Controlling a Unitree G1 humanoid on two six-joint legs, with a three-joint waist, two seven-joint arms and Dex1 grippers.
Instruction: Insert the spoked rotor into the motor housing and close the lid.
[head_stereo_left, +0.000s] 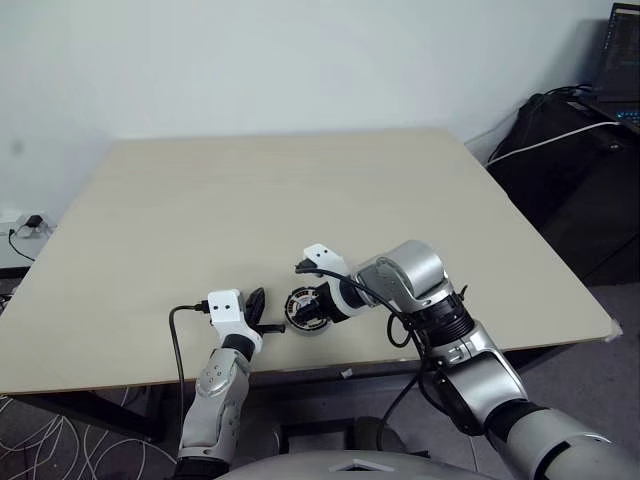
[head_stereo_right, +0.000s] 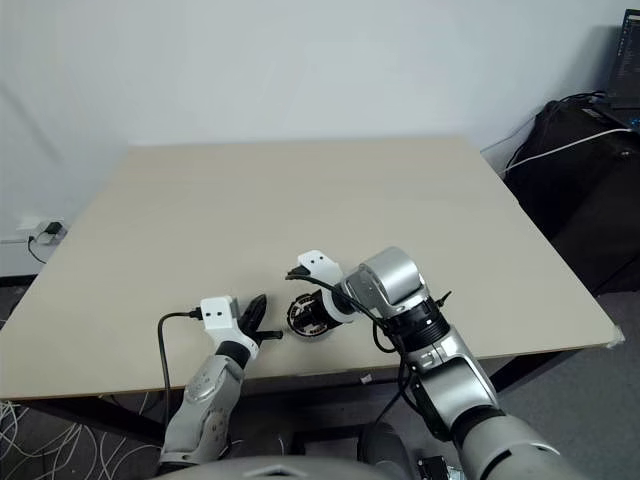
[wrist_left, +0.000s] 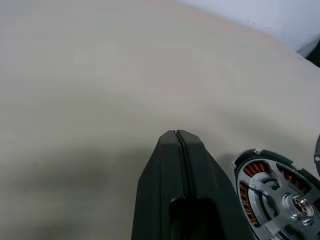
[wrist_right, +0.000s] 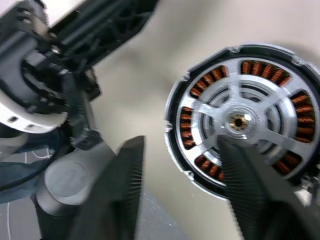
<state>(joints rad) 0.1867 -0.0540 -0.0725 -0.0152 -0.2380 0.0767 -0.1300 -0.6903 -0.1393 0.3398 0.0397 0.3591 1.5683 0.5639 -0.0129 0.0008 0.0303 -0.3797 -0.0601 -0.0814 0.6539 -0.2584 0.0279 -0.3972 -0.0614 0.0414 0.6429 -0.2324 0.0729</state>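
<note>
Rotor (wrist_right: 239, 121) sits inside the housing (wrist_right: 175, 117), spokes over the copper windings, brass hub centred; housing rests on the table (head_stereo_left: 300, 200) near its front edge. Right gripper (wrist_right: 182, 185) hangs over the housing with fingers spread and empty, one finger (wrist_right: 250, 185) crossing the rotor's rim, the other (wrist_right: 125, 190) off to the side over bare table. Left gripper (wrist_left: 176, 137) lies just beside the housing, fingers pressed together, gripping nothing.

Risks, as judged: lifting away carelessly could catch a spoke with that overlapping finger and tip the rotor out of seat. Nudging the housing toward the front edge could drop it. Closing a lid over a rotor not fully down could jam it.

Right wrist view gives spokes, windings and hub in detail. Left wrist view gives the gap between left gripper and housing. Head views give the housing's place near the front edge, with detail lost.
</note>
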